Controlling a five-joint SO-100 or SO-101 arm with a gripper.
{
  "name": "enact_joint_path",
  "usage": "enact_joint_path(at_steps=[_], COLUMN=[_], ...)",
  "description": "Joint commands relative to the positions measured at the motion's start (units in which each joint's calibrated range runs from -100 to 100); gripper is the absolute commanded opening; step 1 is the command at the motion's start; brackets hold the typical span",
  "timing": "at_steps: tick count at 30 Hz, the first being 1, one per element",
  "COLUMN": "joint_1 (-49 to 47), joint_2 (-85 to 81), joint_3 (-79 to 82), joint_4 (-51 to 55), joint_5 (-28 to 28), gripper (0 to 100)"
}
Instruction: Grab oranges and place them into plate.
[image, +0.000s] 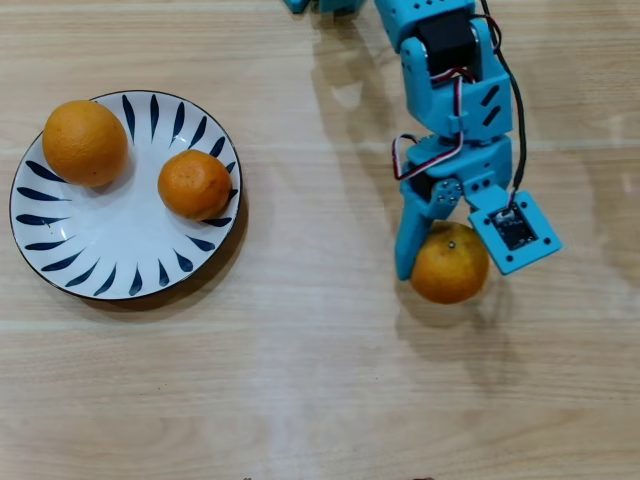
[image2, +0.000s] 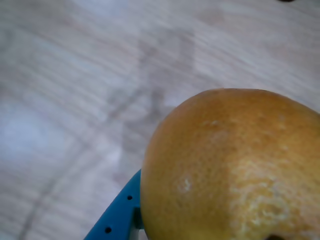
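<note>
The white plate (image: 110, 235) with navy leaf strokes lies at the left of the overhead view. Two oranges lie in it: a larger one (image: 85, 142) at its upper left rim and a smaller one (image: 194, 184) at its right side. My blue gripper (image: 447, 265) is at the right, far from the plate, with its jaws closed around a third orange (image: 452, 264). In the wrist view this orange (image2: 235, 165) fills the lower right, pressed against one blue finger (image2: 117, 215). The other finger is hidden. The background there is blurred.
The light wooden table (image: 300, 380) lies bare between the plate and the gripper. The blue arm (image: 450, 70) reaches in from the top edge with its cables. A blue camera mount (image: 514, 232) sits beside the held orange.
</note>
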Motion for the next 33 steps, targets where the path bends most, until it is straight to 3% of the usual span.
enact_joint_path(at_steps=[1,8,17,33], joint_1=[8.2,24.1,38.0,42.8], joint_2=[-19.5,-36.7,-37.4,-17.0], joint_3=[15.3,30.3,31.1,14.9], joint_4=[-1.3,-1.3,-0.7,-0.5], joint_5=[4.8,14.8,21.5,25.0], gripper=[31,31,31,31])
